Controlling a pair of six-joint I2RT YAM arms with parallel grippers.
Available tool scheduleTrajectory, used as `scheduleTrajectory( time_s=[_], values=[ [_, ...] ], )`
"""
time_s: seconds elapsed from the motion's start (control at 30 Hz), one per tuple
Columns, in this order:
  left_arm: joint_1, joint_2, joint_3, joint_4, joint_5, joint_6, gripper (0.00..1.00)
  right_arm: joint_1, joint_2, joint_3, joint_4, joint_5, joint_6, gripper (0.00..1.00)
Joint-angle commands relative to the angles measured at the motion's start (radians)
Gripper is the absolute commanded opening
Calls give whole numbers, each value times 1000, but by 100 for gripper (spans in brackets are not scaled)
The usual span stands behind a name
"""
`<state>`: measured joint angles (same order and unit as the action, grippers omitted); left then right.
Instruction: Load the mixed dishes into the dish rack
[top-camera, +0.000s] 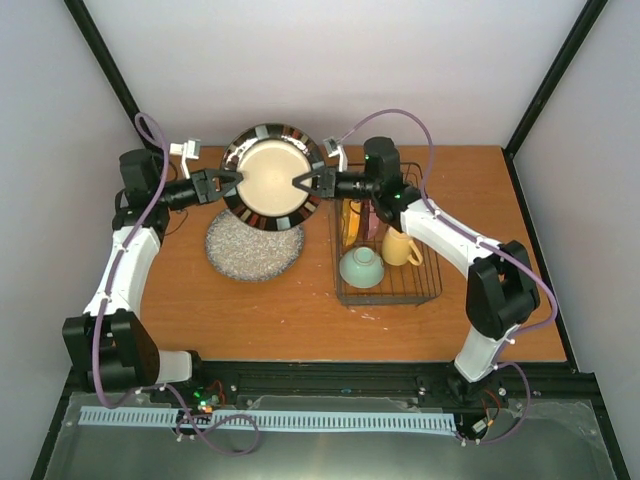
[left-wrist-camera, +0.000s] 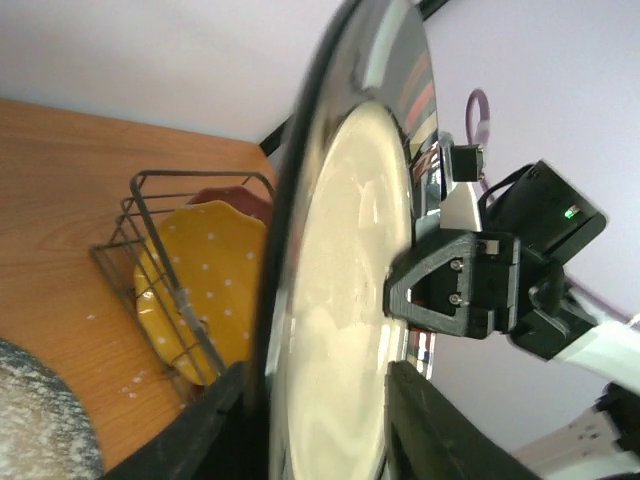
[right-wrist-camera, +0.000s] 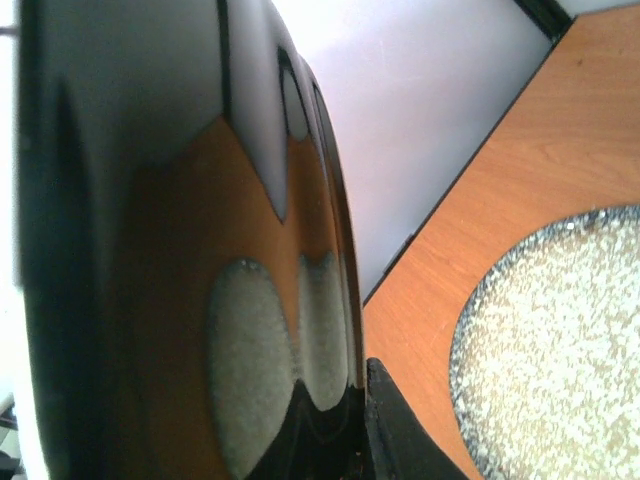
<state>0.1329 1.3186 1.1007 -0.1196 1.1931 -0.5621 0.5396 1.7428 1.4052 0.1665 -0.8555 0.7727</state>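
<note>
Dark-rimmed plate is clamped at one rim by the right end effector as the left end effector lets go of the opposite rim, with the dish rack just to its right, nearer the right arm.

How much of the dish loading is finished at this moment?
Done: the pale green bowl, yellow mug and orange dotted plate sit in the dish rack. In hand: the dark-rimmed plate, gripped by the right gripper as the left gripper lets go of the opposite edge. Left: that plate.
</note>
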Motion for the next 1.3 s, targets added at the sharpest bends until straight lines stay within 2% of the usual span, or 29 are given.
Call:
scheduleTrajectory(
  time_s=[0.0,0.07,0.17,0.27,0.4,0.6,0.77,0.9,1.03,1.17,1.27],
  values=[
    [-26,2,80,-117,-68,121,45,26,-82,-18,47,-12,3,3],
    [-26,-3,105,-178,-167,169,60,14,-96,-39,47,3,10,3],
    [-26,-46,102,-183,-311,202,66,2,-118,-67,59,21,17,3],
    [-20,-142,4,-27,-375,161,75,-6,-132,-69,45,30,4,3],
    [-12,-263,-127,149,-486,79,99,-22,-161,-70,-6,65,-20,3],
    [-10,-335,-118,111,-699,171,100,-76,-248,-53,-174,207,-91,3],
    [-10,-351,-105,59,-862,233,100,-86,-365,14,-446,521,-262,3],
    [-10,-384,-169,122,-915,236,100,-87,-467,-17,-545,821,-334,3],
    [-11,-455,-238,198,-937,107,100,-87,-532,-46,-627,1096,-394,3],
    [-10,-510,-302,268,-943,94,100,-88,-583,-91,-647,1254,-421,3],
    [-10,-505,-288,244,-930,135,100,-88,-591,-114,-666,1361,-435,3]
  ],
)
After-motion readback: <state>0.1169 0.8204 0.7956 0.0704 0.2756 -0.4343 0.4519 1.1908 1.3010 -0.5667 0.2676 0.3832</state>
